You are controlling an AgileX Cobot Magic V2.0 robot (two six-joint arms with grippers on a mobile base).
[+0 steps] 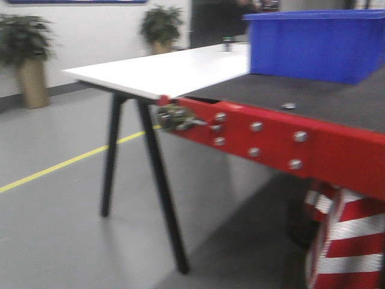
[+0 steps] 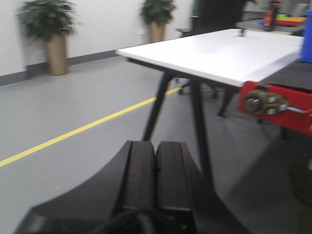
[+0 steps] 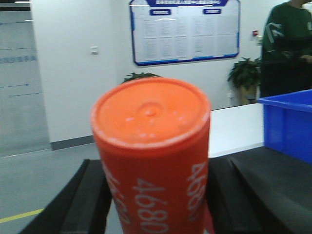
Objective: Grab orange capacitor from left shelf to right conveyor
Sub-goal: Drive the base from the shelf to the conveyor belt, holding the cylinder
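Matt conveyor belt [image 1: 349, 101], glossy red metal edge [image 1: 274, 139], blue plastic bin [image 1: 313, 45].

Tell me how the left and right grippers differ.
The left gripper is shut, fingers pressed together on nothing; the right gripper is shut on the orange capacitor. The left gripper looks toward the white table; the right gripper toward the wall with the notice board. Both have black fingers.

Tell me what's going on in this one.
The right gripper is shut on the orange capacitor and holds it clear of any surface. The left gripper is shut and empty, above the floor. Ahead lies the conveyor with a blue bin on it, next to a white table. The capacitor is not yet on the conveyor.
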